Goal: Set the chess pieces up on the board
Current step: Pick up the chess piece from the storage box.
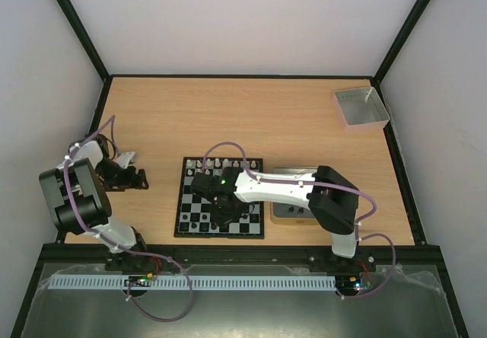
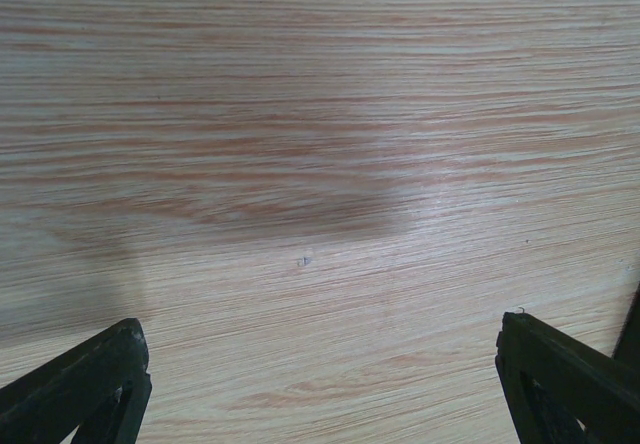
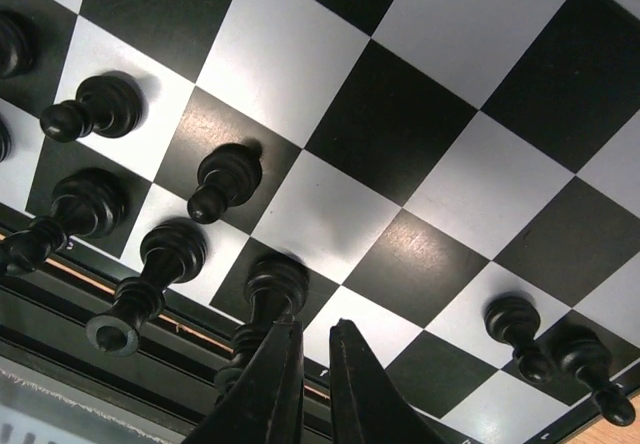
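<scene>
The board (image 1: 257,228) lies mid-table, with white chess pieces (image 1: 221,161) along its far row and black chess pieces (image 1: 196,218) near its front edge. My right gripper (image 1: 218,215) hovers low over the board's front middle part. In the right wrist view its fingertips (image 3: 315,332) are almost together with nothing between them, over a white square of the board (image 3: 420,124). A tall black piece (image 3: 272,286) stands just left of the left finger (image 3: 275,384). Other black pieces (image 3: 225,179) stand nearby. My left gripper (image 1: 139,178) is open and empty over bare wood (image 2: 322,326).
A shallow metal tin (image 1: 293,213) sits right of the board, partly under my right arm. A grey square tray (image 1: 361,107) stands at the far right corner. Black frame posts and white walls enclose the table.
</scene>
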